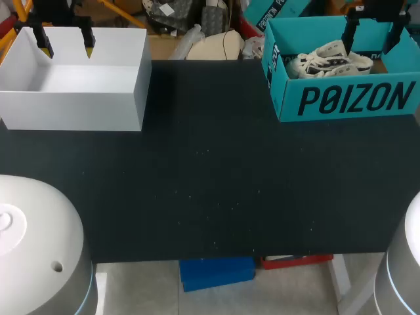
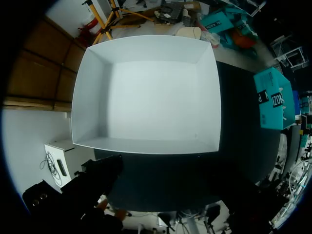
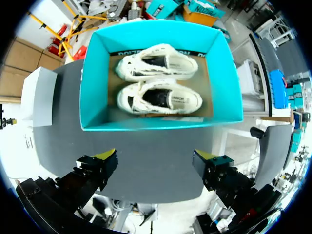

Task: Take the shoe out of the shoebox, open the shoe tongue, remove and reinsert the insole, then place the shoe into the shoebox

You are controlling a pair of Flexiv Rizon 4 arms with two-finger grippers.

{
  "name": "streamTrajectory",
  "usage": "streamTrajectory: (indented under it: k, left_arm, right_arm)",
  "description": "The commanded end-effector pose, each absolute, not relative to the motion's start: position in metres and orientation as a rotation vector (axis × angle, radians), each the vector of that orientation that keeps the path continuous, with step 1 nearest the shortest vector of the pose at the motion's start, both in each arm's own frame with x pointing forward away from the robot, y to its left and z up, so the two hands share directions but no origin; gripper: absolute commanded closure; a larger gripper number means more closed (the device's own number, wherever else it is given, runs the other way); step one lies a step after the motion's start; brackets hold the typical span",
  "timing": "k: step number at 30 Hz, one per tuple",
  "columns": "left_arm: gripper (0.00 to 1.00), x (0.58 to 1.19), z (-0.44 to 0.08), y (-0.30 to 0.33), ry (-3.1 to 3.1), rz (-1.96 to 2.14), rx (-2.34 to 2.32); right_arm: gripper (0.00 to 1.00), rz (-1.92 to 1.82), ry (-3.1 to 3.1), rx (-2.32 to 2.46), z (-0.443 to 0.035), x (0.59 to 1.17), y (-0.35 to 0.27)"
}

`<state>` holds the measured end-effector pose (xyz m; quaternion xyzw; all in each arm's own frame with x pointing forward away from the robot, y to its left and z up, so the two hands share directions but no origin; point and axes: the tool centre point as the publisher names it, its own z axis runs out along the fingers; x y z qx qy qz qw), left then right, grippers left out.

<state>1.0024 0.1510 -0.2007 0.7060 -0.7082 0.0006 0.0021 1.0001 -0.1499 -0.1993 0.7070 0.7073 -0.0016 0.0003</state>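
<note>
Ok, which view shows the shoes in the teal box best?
The right wrist view: it looks straight down into the teal shoebox, showing both shoes whole, side by side. The head view shows them at a slant, partly hidden by the box's wall. The left wrist view shows only the box's outside, no shoes.

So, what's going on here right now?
Nothing is being handled yet. The right gripper hangs open above the teal shoebox, where two white shoes lie side by side. The left gripper hangs open over the empty white box at the other far corner of the black table. No shoe is out of the shoebox yet.
</note>
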Motion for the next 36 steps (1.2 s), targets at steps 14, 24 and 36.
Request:
streamTrajectory:
  k: [14, 24, 36]
  left_arm:
    - [0.0, 1.002, -0.2, 0.15, -2.221, -0.002, 2.218]
    - [0.0, 1.002, -0.2, 0.15, -2.221, -0.002, 2.218]
    - [0.0, 1.002, -0.2, 0.15, -2.221, -0.002, 2.218]
  right_arm:
    - [0.0, -0.003, 2.222, 2.221, -0.2, 1.0, -0.15]
    - [0.0, -0.003, 2.222, 2.221, -0.2, 1.0, -0.15]
    - [0.0, 0.103, 2.686, 1.322, -0.185, 1.002, -0.14]
